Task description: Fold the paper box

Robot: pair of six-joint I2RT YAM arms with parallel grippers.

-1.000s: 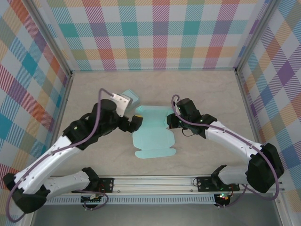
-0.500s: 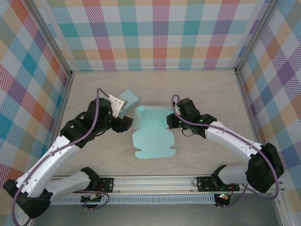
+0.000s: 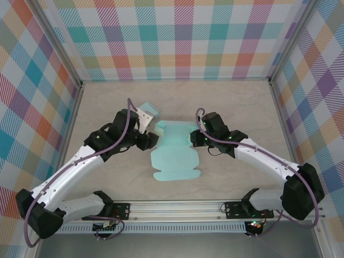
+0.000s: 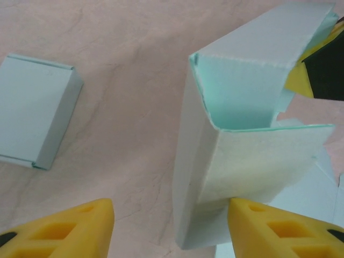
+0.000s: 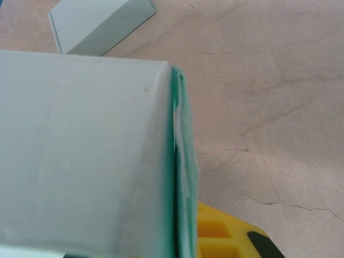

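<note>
The teal paper box lies partly flat in the middle of the table, with its far end walls folded up. My left gripper is at the box's left edge. In the left wrist view the raised box wall stands between my yellow fingers. The right finger touches that wall and the left finger is apart from it, so the left gripper is open. My right gripper is shut on the box's right wall, with one yellow finger showing behind the wall's edge.
A second, small folded teal box lies behind my left gripper, apart from the task box; it is also in the left wrist view and the right wrist view. Checkered walls enclose the beige table.
My left gripper drew back to the left, then returned to the box's left edge with the wall between its fingers. The right arm and the box have stayed in place.
</note>
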